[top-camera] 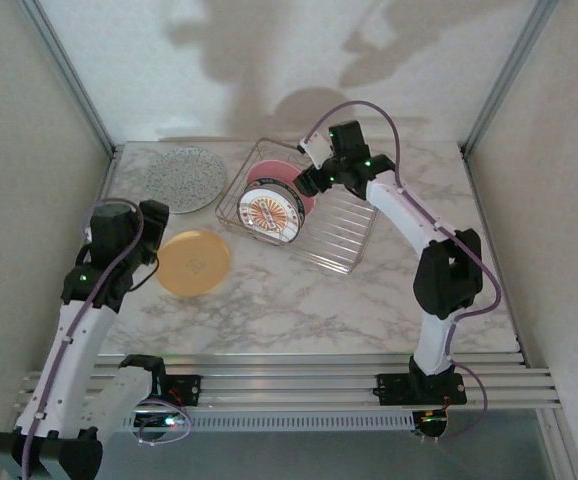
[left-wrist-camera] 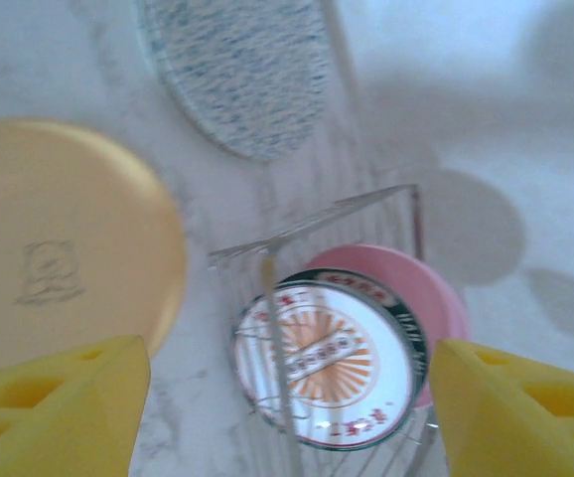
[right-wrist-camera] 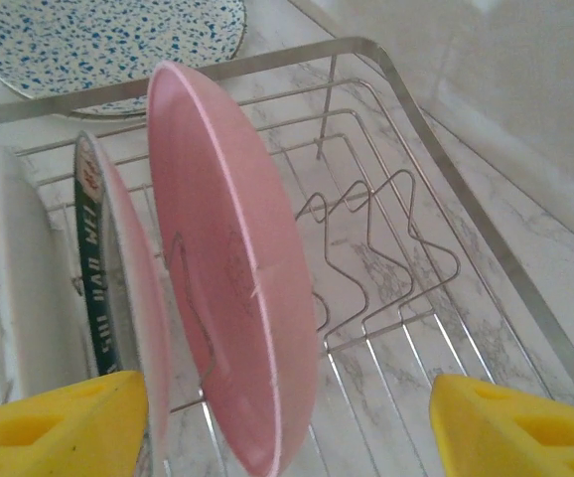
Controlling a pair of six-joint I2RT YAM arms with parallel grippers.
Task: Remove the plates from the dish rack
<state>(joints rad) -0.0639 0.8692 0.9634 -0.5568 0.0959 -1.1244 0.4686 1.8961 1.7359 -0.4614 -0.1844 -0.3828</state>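
The dish rack point(top-camera: 337, 232) stands at the table's middle. Three plates stand upright in it: the sunburst plate in front, the plate with the dark rim point(top-camera: 269, 213) behind it and the pink plate point(top-camera: 287, 178) at the back. My right gripper point(top-camera: 312, 181) hovers over the pink plate point(right-wrist-camera: 229, 268), open, with the plate's edge between its fingers point(right-wrist-camera: 510, 427) and apart from them. Flat on the table lie the white speckled plate point(top-camera: 182, 178) and the orange plate point(top-camera: 195, 262). My left gripper point(top-camera: 156, 213) is open beside the orange plate point(left-wrist-camera: 59, 248) and faces the rack's sunburst plate point(left-wrist-camera: 329, 363).
The rack's right half point(right-wrist-camera: 406, 258) holds bare wire tines. Metal frame posts point(top-camera: 69, 75) and white walls close in the table on the left, right and back. Marble tabletop point(top-camera: 299, 310) lies open in front of the rack.
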